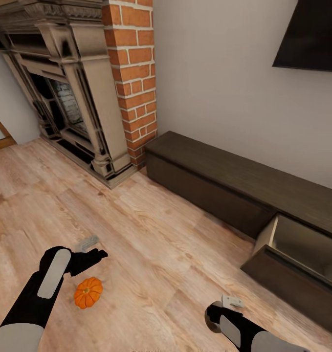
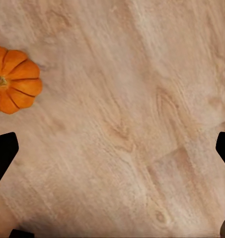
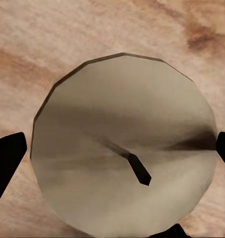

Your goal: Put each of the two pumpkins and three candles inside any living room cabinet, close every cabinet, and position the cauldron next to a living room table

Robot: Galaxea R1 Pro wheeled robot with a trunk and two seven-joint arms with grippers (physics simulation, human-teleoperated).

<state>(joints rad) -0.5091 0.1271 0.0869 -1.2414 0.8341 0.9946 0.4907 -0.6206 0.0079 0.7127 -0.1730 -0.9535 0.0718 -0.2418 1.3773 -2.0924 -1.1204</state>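
One orange pumpkin (image 1: 88, 292) (image 2: 14, 80) lies on the wood floor, just nearer to me than my left gripper (image 1: 98, 254) (image 2: 117, 144). That gripper is open and hovers over bare floor, with the pumpkin off to one side. A round beige candle (image 3: 124, 153) with a dark wick sits between the fingers of my right gripper (image 1: 215, 313) (image 3: 119, 144), which is shut on its sides. The long dark-brown cabinet (image 1: 210, 181) runs along the wall, its right drawer (image 1: 293, 247) pulled open to show a pale inside. The cauldron and the table are out of view.
A carved fireplace (image 1: 63, 98) and a brick column (image 1: 134, 73) stand at the back left. A dark screen (image 1: 312, 34) hangs on the wall above the cabinet. Open wood floor (image 1: 161, 244) lies between me and the cabinet.
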